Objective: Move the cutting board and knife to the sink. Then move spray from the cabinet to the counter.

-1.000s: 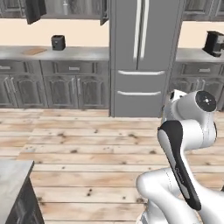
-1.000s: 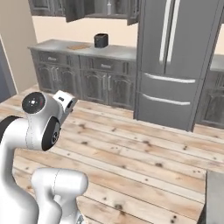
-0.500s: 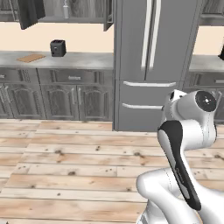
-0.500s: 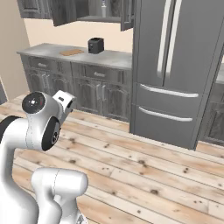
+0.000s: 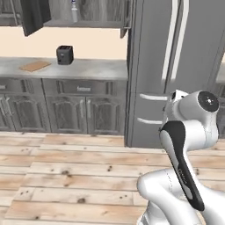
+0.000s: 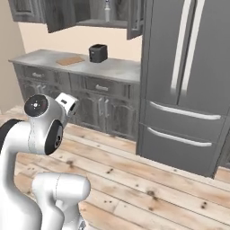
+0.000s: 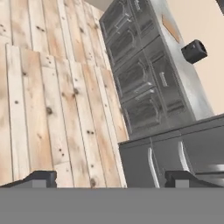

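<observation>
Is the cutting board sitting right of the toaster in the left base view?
No. The cutting board lies on the counter to the left of the toaster, apart from it.

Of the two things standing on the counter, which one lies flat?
The cutting board, a light-brown wooden slab lying flat on the counter. The other, a black toaster to its right, stands upright as a box.

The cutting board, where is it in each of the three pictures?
Left base view: cutting board lies flat on the counter, upper left, left of the black toaster.
Right base view: upper left, again left of the toaster.
Hand view: small brown slab, top right, above the toaster.
Shared landmark: the toaster.
</observation>
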You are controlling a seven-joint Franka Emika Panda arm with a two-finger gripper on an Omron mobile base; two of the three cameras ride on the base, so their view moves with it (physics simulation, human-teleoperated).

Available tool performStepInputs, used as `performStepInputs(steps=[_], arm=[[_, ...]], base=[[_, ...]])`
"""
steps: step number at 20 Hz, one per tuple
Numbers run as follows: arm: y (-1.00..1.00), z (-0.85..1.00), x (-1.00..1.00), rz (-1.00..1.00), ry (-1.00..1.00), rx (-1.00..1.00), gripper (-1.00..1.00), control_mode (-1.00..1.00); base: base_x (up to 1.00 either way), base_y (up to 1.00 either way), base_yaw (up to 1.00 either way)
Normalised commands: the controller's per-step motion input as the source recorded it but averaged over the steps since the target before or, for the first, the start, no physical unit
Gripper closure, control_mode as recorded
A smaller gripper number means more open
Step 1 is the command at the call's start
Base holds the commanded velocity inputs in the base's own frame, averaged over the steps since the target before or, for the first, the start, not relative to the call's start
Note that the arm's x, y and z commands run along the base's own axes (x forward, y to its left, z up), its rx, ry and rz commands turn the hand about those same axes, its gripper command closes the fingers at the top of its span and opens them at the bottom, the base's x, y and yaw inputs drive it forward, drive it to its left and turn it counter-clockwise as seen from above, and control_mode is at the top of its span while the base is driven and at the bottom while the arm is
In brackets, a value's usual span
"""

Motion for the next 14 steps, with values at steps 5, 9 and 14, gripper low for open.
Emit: performStepInputs(steps=[5,9,14], arm=[[0.0,0.0,0.0,0.0,0.0,0.0,-1.0,1.0],[0.0,0.0,0.0,0.0,0.0,0.0,-1.0,1.0],[0.0,0.0,0.0,0.0,0.0,0.0,-1.0,1.0]], base=[[1.0,0.98,-0.01],[1.0,1.0,-0.02],[1.0,1.0,-0.06]])
